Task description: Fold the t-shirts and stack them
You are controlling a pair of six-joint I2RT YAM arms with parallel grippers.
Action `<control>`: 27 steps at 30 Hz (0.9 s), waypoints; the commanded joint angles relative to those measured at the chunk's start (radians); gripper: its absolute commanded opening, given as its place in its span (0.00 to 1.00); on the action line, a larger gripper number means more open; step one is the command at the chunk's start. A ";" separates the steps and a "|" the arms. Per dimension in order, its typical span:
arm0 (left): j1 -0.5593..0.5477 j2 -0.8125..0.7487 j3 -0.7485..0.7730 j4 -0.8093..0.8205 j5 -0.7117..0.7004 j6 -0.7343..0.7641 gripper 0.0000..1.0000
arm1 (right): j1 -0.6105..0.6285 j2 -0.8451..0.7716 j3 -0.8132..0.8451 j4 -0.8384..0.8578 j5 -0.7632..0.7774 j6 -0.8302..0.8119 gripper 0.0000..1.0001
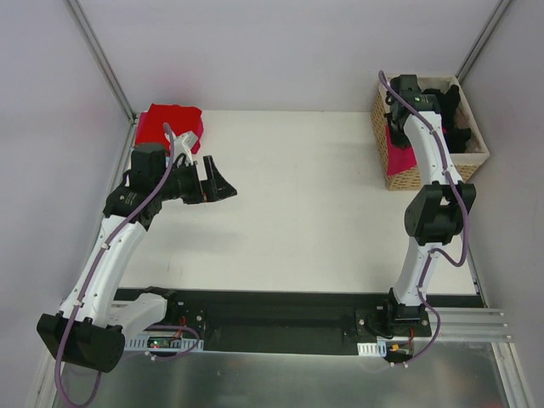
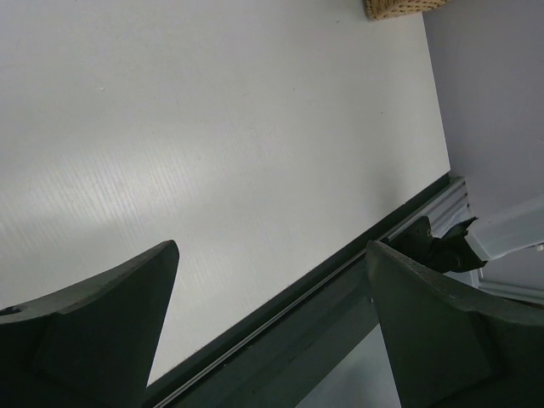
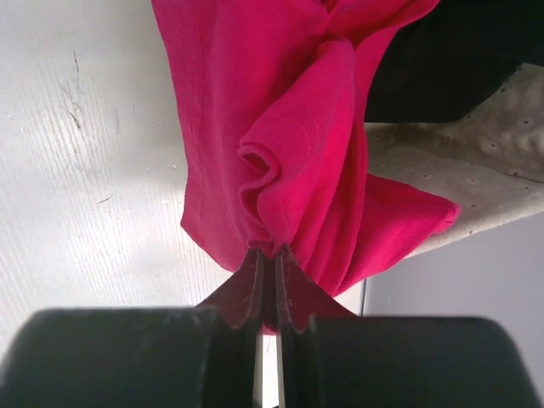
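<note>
The red t-shirt (image 1: 172,121) lies, seemingly folded, at the worktop's (image 1: 323,204) far-left corner. The right end effector (image 3: 268,252), clamped tight, grips the magenta-pink t-shirt (image 3: 280,127) at the basket (image 1: 478,157), where the black t-shirts (image 1: 455,106) wait. The left end effector (image 2: 272,251) gapes empty.

My left jaws hang over the desk (image 1: 323,195). The first t-shirt (image 1: 174,123) lies just behind them and to their left, at the desk's far corner. Well off to their right, my right jaws sit at the basket (image 1: 476,157), pinching the second t-shirt (image 3: 289,153), which drapes over the basket's wall toward the desk. The other t-shirts (image 3: 459,59) lie inside the basket, beyond those jaws.
</note>
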 commanded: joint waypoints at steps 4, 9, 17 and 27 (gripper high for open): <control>0.007 0.018 0.019 0.005 0.038 0.008 0.92 | -0.001 -0.065 0.137 0.090 0.111 -0.035 0.44; 0.007 -0.001 0.009 0.003 0.044 0.003 0.92 | 0.000 -0.088 0.085 0.092 0.130 -0.025 0.54; 0.007 -0.051 -0.031 0.003 0.034 0.002 0.92 | -0.001 -0.074 0.108 0.081 0.112 -0.017 0.55; 0.007 -0.027 -0.032 0.005 0.035 0.019 0.92 | -0.004 -0.120 0.010 0.095 -0.074 0.069 0.60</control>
